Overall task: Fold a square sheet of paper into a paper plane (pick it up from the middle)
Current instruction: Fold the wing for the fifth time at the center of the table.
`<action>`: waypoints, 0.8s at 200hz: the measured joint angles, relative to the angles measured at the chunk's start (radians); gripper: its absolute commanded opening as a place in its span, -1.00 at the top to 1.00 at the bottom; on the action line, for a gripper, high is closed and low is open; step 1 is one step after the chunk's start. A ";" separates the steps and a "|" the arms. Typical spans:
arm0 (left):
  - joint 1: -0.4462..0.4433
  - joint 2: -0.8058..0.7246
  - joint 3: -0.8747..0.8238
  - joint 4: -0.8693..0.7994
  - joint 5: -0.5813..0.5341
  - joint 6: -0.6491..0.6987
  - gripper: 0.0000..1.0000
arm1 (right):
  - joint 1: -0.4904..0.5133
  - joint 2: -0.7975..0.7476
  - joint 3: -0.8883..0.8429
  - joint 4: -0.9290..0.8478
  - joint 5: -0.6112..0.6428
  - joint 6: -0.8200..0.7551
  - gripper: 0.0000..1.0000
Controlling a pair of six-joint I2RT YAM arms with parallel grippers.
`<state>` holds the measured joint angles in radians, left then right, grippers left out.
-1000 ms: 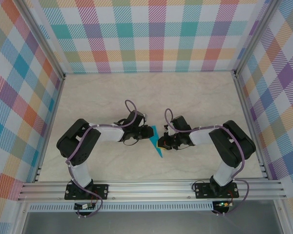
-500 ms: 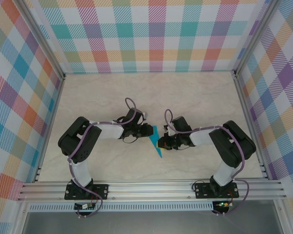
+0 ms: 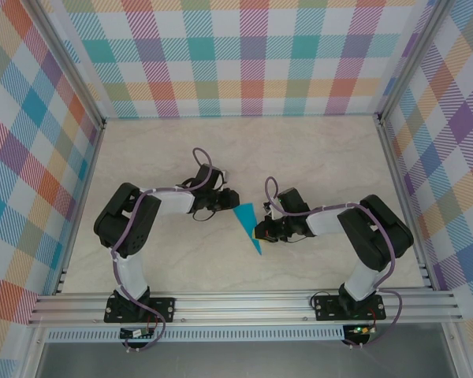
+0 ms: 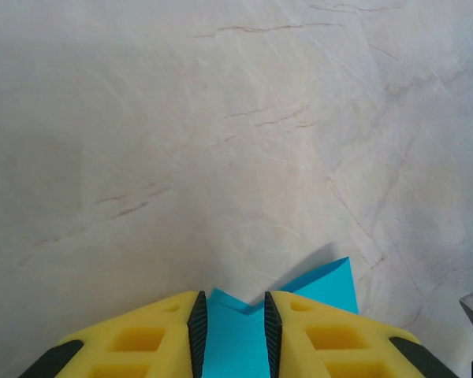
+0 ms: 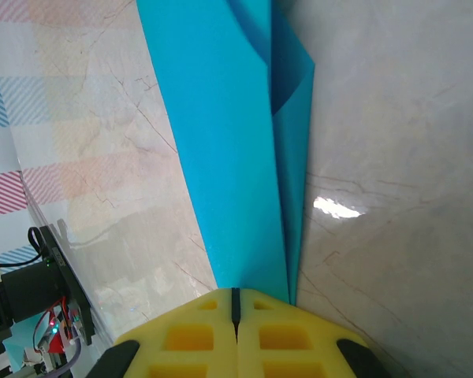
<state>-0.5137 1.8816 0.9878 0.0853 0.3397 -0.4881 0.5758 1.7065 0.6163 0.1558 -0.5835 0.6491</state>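
Paper plane (image 3: 248, 222) sits just above the worktop (image 3: 315, 157). The right claw (image 5: 236, 299) is clenched on it. The left claw (image 4: 230, 311) has blue paper between its fingers; I cannot tell if it grips.

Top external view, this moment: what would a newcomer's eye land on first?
The folded cyan paper, a slim pointed wedge at mid-table, stands out against the pale marble table. The right gripper is shut on it from the right side, while the left gripper has its jaws apart with a corner of the paper showing between them. Bright plaid walls frame the cell on three sides.
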 measured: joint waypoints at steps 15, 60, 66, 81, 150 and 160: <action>0.001 0.001 0.005 -0.005 0.003 0.008 0.42 | 0.000 0.000 0.000 0.002 -0.001 0.000 0.89; 0.011 -0.023 0.008 -0.054 -0.002 0.015 0.37 | -0.001 0.000 0.000 0.009 -0.005 0.002 0.88; 0.013 -0.037 0.008 -0.069 -0.004 0.015 0.37 | -0.001 0.000 0.000 0.009 -0.005 0.004 0.88; 0.018 -0.095 0.007 -0.100 -0.005 0.014 0.35 | -0.001 0.000 0.003 0.006 -0.003 0.010 0.89; 0.008 -0.296 -0.045 -0.093 0.011 -0.049 0.32 | -0.001 -0.008 0.006 -0.021 0.010 0.052 0.88; 0.001 -0.297 -0.058 -0.093 0.011 -0.060 0.31 | -0.001 -0.008 0.006 -0.021 0.010 0.055 0.88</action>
<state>-0.5129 1.5845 0.9302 -0.0078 0.3504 -0.5484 0.5751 1.6985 0.6228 0.1352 -0.5735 0.7036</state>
